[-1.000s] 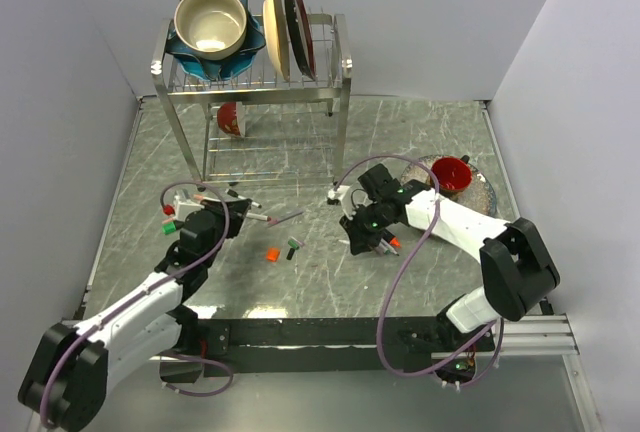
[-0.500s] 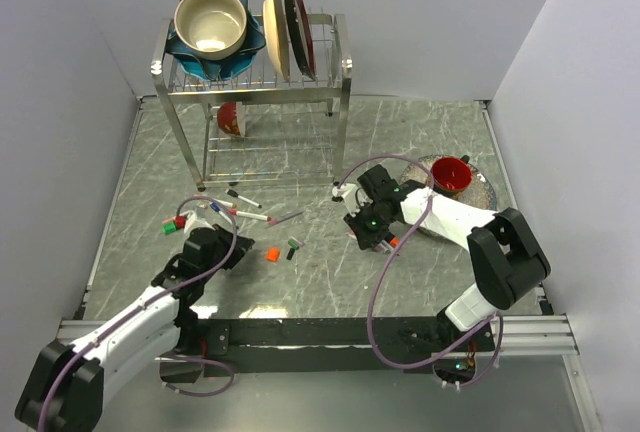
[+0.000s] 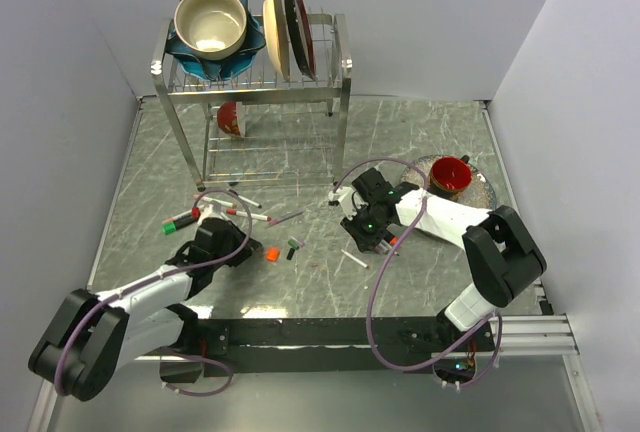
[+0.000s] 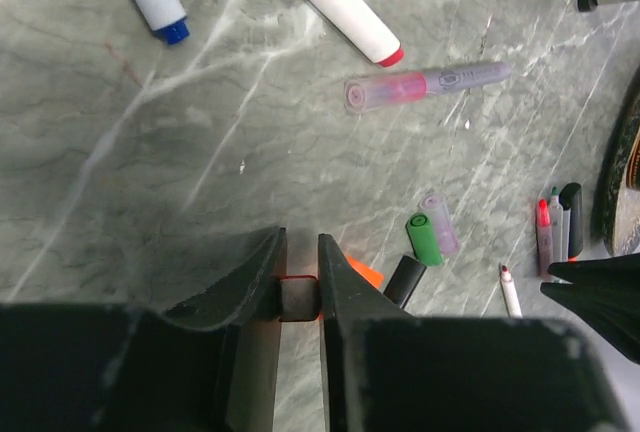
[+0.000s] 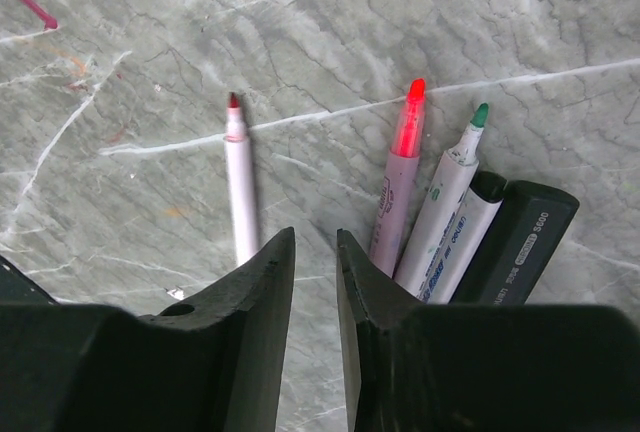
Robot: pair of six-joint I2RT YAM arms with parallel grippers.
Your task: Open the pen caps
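Pen caps (image 3: 271, 253) lie loose on the desk (image 3: 450, 132) in front of the rack (image 3: 255, 95); left claw (image 4: 300, 252) pinches one cap (image 4: 298, 299). Right claw (image 5: 315, 262), front-right of rack, barely open, empty, uncapped pens (image 5: 400, 202) beside it.

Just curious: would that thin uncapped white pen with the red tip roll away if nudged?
Probably: the slim white red-tipped pen has a round barrel on a polished marble tabletop, so it likely rolls. Thin and straight, it looks light and stiff.
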